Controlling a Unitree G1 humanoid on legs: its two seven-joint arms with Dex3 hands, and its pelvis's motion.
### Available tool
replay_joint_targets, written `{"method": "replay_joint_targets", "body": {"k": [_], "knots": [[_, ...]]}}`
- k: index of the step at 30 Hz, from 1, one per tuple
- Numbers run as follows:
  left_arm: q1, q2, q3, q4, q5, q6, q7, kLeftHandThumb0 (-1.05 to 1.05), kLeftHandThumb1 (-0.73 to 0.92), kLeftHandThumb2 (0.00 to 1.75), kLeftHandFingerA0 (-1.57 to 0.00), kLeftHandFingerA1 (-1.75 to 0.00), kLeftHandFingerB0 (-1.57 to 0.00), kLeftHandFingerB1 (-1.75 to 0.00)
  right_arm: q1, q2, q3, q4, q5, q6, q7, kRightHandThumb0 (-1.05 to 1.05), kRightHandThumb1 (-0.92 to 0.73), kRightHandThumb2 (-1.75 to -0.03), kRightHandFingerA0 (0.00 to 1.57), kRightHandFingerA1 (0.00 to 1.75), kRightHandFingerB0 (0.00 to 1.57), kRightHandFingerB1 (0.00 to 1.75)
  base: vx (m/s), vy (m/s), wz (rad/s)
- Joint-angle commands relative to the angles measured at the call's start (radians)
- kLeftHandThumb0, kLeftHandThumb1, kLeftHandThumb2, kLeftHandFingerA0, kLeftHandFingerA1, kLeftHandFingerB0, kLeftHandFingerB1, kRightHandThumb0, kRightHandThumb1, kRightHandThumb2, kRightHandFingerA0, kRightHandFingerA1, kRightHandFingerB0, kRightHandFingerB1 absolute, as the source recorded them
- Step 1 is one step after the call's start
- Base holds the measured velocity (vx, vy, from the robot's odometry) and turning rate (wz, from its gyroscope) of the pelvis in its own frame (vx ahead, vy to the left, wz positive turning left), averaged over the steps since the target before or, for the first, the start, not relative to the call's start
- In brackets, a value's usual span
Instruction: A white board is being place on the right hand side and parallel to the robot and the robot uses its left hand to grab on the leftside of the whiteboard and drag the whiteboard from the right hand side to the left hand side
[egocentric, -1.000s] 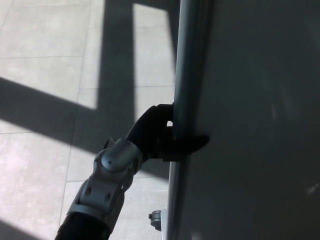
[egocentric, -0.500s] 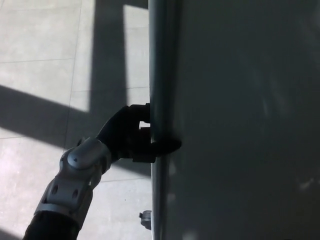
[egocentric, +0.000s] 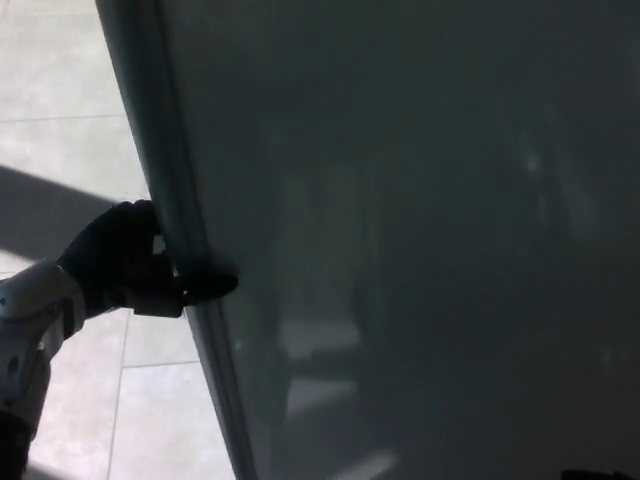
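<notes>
— One robot hand is showing?
— Yes, the left robot hand (egocentric: 125, 262) is clamping the whiteboard's (egocentric: 420, 240) metal left edge (egocentric: 165, 190), one finger (egocentric: 208, 288) lying across its face.
— Where's the whiteboard sitting?
— It's filling most of the view, tilting, beside the tiled floor (egocentric: 60, 90).

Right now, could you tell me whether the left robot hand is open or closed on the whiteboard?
Closed on it: the left robot hand wraps the whiteboard frame, one finger lying across its front face.

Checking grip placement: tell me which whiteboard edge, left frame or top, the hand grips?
The left frame of the whiteboard: the left hand wraps it, fingers across its front.
</notes>
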Motion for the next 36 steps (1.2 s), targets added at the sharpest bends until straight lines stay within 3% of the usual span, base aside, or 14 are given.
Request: {"method": "replay_joint_targets", "body": {"k": [1,3,11,16,18,21,22,23,26,29,32,33,34,36], "knots": [[0.029,0.09,0.034,0.041,-0.023,0.055,-0.085,-0.24,0.56,0.56,-0.89,-0.98,-0.88,-0.57,-0.001,-0.018,0.003,-0.002,-0.01,0.005,-0.013,-0.57,-0.56,-0.92,0.86,0.72,0.53,0.57,0.0,0.0,0.07],[0.037,0.114,0.039,0.048,-0.02,0.045,-0.094,-0.22,0.56,0.56,-0.9,-0.93,-0.89,-0.58,0.001,-0.018,0.009,-0.002,-0.016,0.002,-0.016,-0.5,-0.67,-0.61,0.92,0.62,0.59,0.42,0.0,0.0,0.0],[0.066,0.189,0.095,0.124,-0.045,-0.028,-0.166,-0.2,0.58,0.57,-0.78,-1.1,-0.85,-0.58,0.0,-0.015,-0.004,0.003,0.002,0.006,0.002,-0.48,-0.65,-0.61,0.92,0.64,0.6,0.43,0.0,0.0,0.01],[0.102,0.258,0.137,0.116,-0.057,0.007,-0.189,-0.18,0.6,0.56,-0.58,-1.49,-0.84,-0.6,0.001,-0.015,-0.005,0.005,0.002,0.007,0.007,-0.51,-0.63,-0.61,0.92,0.66,0.58,0.43,0.0,0.0,0.0],[0.117,0.282,0.166,0.132,-0.075,0.006,-0.21,-0.18,0.6,0.59,-0.66,-1.32,-0.84,-0.62,0.001,-0.016,0.0,0.006,-0.006,0.006,-0.004,-0.49,-0.53,-0.93,0.84,0.74,0.52,0.58,0.0,0.0,0.0],[0.13,0.31,0.192,0.161,-0.072,-0.031,-0.207,-0.15,0.63,0.59,-0.68,-1.25,-0.84,-0.63,0.003,-0.011,-0.012,0.008,0.012,0.018,0.013,-0.5,-0.53,-0.92,0.84,0.73,0.53,0.58,0.0,0.0,0.0],[0.131,0.318,0.201,0.17,-0.075,-0.029,-0.211,-0.15,0.64,0.58,-0.67,-1.23,-0.83,-0.64,0.003,-0.011,-0.014,0.008,0.014,0.021,0.019,-0.49,-0.63,-0.61,0.92,0.64,0.59,0.43,0.0,0.0,0.0],[0.13,0.328,0.209,0.181,-0.077,-0.029,-0.212,-0.15,0.65,0.58,-0.69,-1.09,-0.82,-0.64,0.003,-0.012,-0.015,0.008,0.014,0.018,0.022,-0.52,-0.53,-0.91,0.84,0.74,0.53,0.58,0.0,0.0,0.0],[0.114,0.381,0.235,0.247,-0.072,-0.05,-0.219,-0.13,0.63,0.58,-0.63,-1.44,-0.85,-0.62,0.001,-0.006,-0.019,0.007,0.019,0.019,0.03,-0.48,-0.52,-0.92,0.83,0.75,0.52,0.59,0.0,0.0,0.0],[0.103,0.426,0.254,0.298,-0.071,-0.045,-0.224,-0.12,0.65,0.59,-0.63,-1.26,-0.82,-0.63,0.003,-0.005,-0.009,0.008,0.002,0.011,0.012,-0.51,-0.53,-0.92,0.83,0.74,0.52,0.58,0.0,0.0,0.0],[0.082,0.451,0.265,0.368,-0.073,-0.062,-0.247,-0.1,0.67,0.59,-0.63,-1.16,-0.79,-0.64,0.006,-0.002,-0.009,0.008,0.003,0.016,0.009,-0.51,-0.53,-0.92,0.84,0.74,0.53,0.58,0.0,0.0,0.0],[0.077,0.46,0.261,0.391,-0.058,-0.098,-0.24,-0.07,0.68,0.6,-0.64,-1.15,-0.78,-0.65,0.006,-0.002,-0.008,0.008,0.002,0.016,0.007,-0.48,-0.64,-0.61,0.91,0.65,0.6,0.43,0.0,0.0,0.0],[0.069,0.478,0.255,0.422,-0.04,-0.139,-0.235,-0.08,0.68,0.59,-0.68,-1.07,-0.76,-0.65,0.005,-0.002,-0.009,0.009,0.003,0.015,0.008,-0.52,-0.54,-0.91,0.84,0.74,0.53,0.58,0.0,0.0,0.0],[0.052,0.508,0.262,0.469,-0.045,-0.147,-0.254,-0.06,0.68,0.6,-0.66,-1.17,-0.74,-0.66,0.003,-0.001,-0.009,0.008,0.004,0.016,0.006,-0.48,-0.64,-0.61,0.91,0.65,0.6,0.43,0.0,0.0,0.0]]}}
